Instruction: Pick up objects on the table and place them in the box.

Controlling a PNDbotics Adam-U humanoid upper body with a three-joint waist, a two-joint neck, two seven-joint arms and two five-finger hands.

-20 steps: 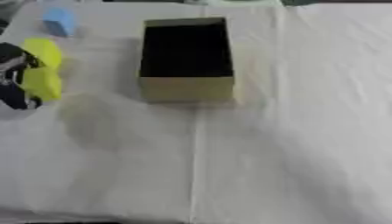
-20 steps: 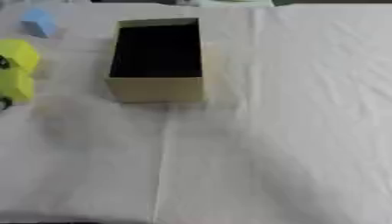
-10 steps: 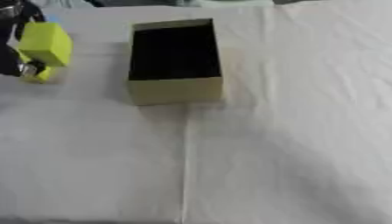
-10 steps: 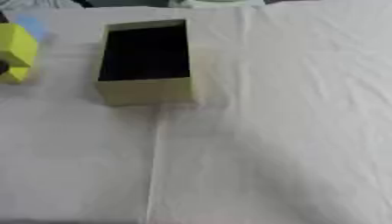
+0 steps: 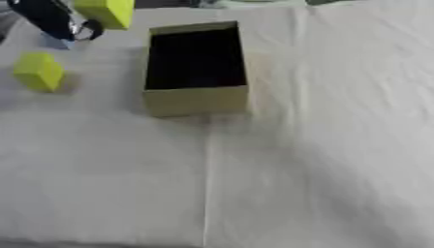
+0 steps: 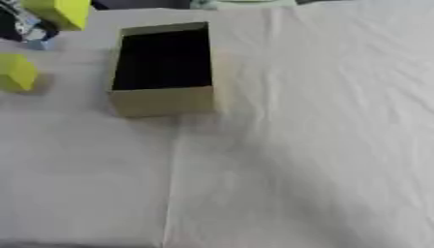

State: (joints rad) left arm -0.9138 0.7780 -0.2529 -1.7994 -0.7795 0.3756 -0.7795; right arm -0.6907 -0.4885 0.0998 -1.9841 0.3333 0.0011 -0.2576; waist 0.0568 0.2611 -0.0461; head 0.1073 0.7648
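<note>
An open olive cardboard box point(image 5: 196, 100) with a dark inside stands on the white cloth, left of centre. My left hand point(image 5: 47, 19) is raised at the top left corner, holding a yellow block point(image 5: 106, 11) in the air just left of the box's far end. A second yellow block point(image 5: 38, 71) lies on the cloth to the left of the box, apart from the hand. A small light-blue thing point(image 5: 56, 43) peeks out from under the hand. The right hand shows in neither view.
The white cloth point(image 5: 297, 160) covers the table, with a crease running toward me from the box's front. Dark and pale shapes line the far edge.
My left hand has lifted one yellow block up and to the right, toward the box's far end. The other yellow block now lies alone on the cloth. The camera has also shifted.
</note>
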